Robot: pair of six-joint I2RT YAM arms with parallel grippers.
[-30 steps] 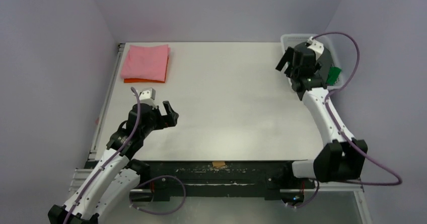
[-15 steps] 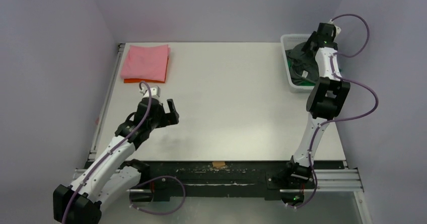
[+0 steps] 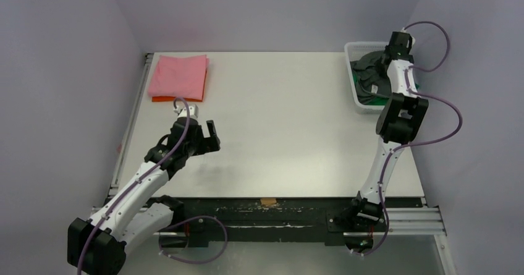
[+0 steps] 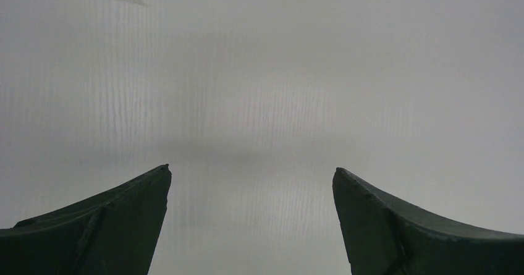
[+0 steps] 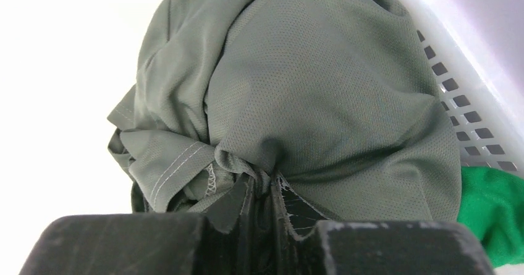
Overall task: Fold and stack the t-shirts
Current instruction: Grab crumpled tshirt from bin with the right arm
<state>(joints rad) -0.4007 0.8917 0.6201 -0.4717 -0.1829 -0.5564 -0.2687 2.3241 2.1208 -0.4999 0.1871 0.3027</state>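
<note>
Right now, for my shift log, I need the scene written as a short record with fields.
left gripper: open, empty, above the table
right gripper: shut on grey t-shirt, inside basket
basket: white lattice, far right; green t-shirt showing beside the grey one
folded stack: pink t-shirt on orange t-shirt, far left

white arm links (image 3: 386, 164), black joints (image 3: 401, 115), looping purple cables (image 3: 459, 115), dark wedge-shaped claw fingers (image 4: 111, 219).

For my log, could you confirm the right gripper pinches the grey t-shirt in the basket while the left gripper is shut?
No: the left gripper is open, jaws wide apart in the left wrist view. The right gripper pinches the grey t-shirt in the basket.
</note>
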